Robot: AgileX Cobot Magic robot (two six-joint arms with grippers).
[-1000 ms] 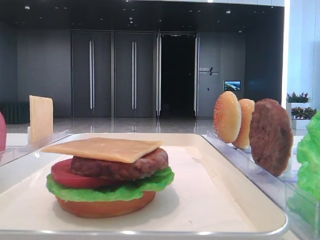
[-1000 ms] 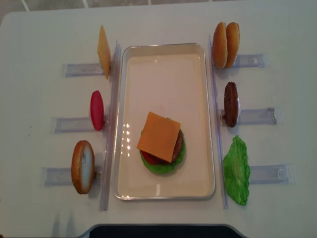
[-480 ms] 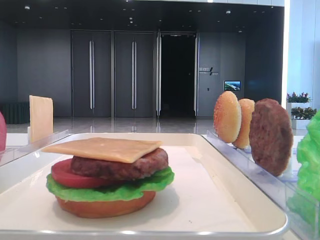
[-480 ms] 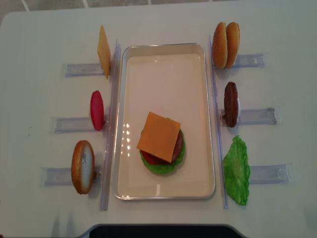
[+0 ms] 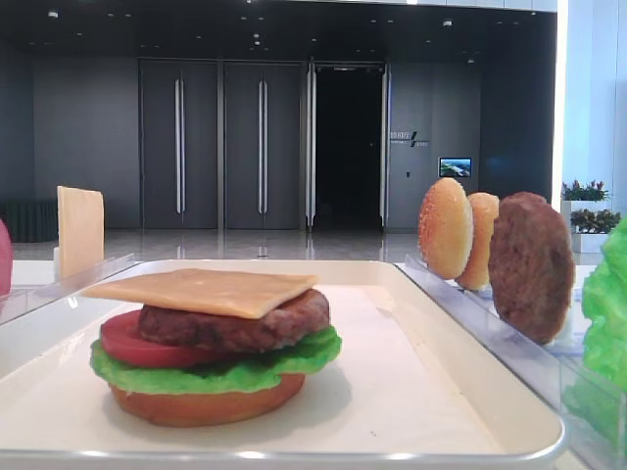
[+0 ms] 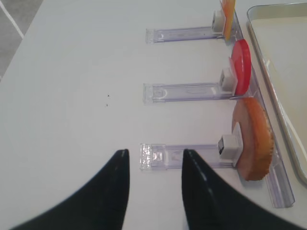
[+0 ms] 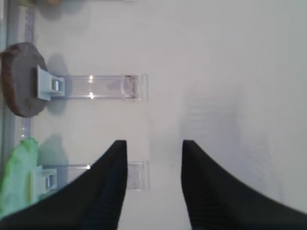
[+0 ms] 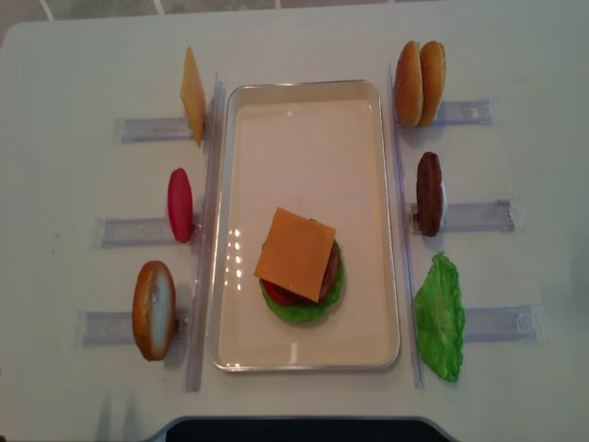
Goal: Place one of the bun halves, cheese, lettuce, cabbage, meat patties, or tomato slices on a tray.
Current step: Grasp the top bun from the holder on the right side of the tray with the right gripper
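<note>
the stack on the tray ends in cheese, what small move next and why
Probably the right gripper should head toward the domed pale sesame bun top in the far right rack. The stack on the white tray ends in the square yellow-orange cheese slice, and that gripper's fingers are parted and hold nothing.

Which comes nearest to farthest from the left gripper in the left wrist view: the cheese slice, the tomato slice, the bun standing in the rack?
From the left gripper, which is open:
1. Bun, standing on edge in the closest rack, ahead to the right.
2. Tomato slice, one rack farther back.
3. Cheese slice, in the last rack at the top edge, partly cropped.
</note>
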